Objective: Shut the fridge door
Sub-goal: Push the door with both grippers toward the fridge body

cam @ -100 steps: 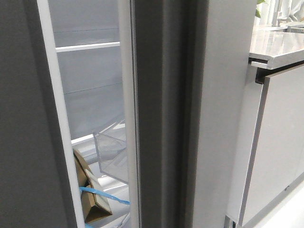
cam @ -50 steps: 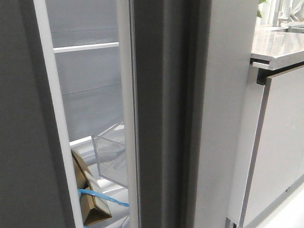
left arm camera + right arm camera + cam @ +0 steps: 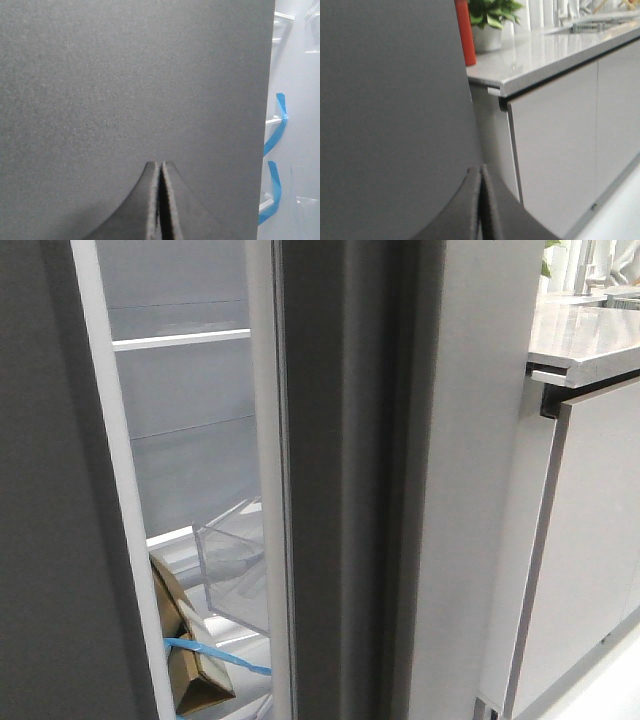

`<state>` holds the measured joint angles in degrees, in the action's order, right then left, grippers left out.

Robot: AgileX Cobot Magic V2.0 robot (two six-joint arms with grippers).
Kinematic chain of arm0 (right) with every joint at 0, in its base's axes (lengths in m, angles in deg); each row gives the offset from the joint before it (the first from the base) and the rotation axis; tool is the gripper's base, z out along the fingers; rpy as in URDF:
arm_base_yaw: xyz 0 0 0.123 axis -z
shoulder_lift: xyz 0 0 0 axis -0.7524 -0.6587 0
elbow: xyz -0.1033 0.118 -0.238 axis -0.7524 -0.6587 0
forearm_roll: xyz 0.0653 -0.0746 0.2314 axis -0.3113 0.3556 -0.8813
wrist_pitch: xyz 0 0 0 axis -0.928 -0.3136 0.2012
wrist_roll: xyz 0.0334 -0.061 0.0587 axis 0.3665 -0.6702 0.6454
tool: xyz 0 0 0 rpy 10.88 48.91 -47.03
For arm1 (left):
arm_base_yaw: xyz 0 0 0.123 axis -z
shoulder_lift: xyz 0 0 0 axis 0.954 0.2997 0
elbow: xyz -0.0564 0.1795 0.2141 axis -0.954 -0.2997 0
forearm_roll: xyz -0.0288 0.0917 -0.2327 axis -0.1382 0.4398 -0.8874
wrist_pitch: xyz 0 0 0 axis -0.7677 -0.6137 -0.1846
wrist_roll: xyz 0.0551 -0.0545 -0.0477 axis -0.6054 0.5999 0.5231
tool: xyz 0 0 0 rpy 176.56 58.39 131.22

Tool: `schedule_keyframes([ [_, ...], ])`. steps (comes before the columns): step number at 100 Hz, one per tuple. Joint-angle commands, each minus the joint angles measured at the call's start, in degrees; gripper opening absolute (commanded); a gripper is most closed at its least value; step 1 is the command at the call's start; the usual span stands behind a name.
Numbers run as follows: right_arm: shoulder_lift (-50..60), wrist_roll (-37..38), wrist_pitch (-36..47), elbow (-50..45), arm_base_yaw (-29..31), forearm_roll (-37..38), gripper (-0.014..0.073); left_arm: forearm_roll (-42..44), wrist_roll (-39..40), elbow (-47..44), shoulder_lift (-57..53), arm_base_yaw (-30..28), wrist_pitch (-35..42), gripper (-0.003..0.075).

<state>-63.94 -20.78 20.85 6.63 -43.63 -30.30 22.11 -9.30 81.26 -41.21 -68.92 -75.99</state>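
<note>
The fridge door [image 3: 340,490] stands ajar in the front view, its thick grooved grey side edge facing me and its pale inner trim [image 3: 262,440] beside the opening. Its matte dark-grey face also fills much of the right wrist view [image 3: 390,100]. My right gripper [image 3: 480,170] is shut and empty, its tips close against that face. My left gripper [image 3: 161,165] is shut and empty, its tips close against a matte dark-grey panel [image 3: 130,75]; I cannot tell which panel it is. Neither gripper shows in the front view.
Another dark-grey panel [image 3: 40,490] with a thin pale strip [image 3: 110,490] stands left of the opening. Inside are a clear bin [image 3: 235,570], a cardboard box [image 3: 185,650] and blue tape [image 3: 215,652]. A glossy light-grey cabinet front [image 3: 590,540] under a counter [image 3: 580,335] stands to the right.
The front view shifted slightly between one second and half a second ago: the left panel's strip moved a little left and the door a little right. Nothing has moved since.
</note>
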Motion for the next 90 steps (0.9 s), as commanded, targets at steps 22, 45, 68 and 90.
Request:
schedule_keyframes([
  [22,0.82,-0.06,0.19,5.60,0.19,-9.77,-0.0044,-0.23,0.25,-2.01,-0.59,0.40,4.16,-0.0020],
  [45,-6.53,-0.18,-13.41,25.40,0.19,-9.92,-0.0045,-0.23,0.25,-2.01,-0.59,0.40,4.16,-0.0020],
  [68,-20.70,-3.83,-19.65,44.74,-1.07,-10.27,-0.0044,-0.23,0.25,-2.01,-0.59,0.40,4.16,-0.0020],
  [90,-34.39,-11.01,-22.63,59.38,-11.55,-14.13,-0.0044,-0.23,0.25,-2.01,-0.59,0.40,4.16,-0.0020],
])
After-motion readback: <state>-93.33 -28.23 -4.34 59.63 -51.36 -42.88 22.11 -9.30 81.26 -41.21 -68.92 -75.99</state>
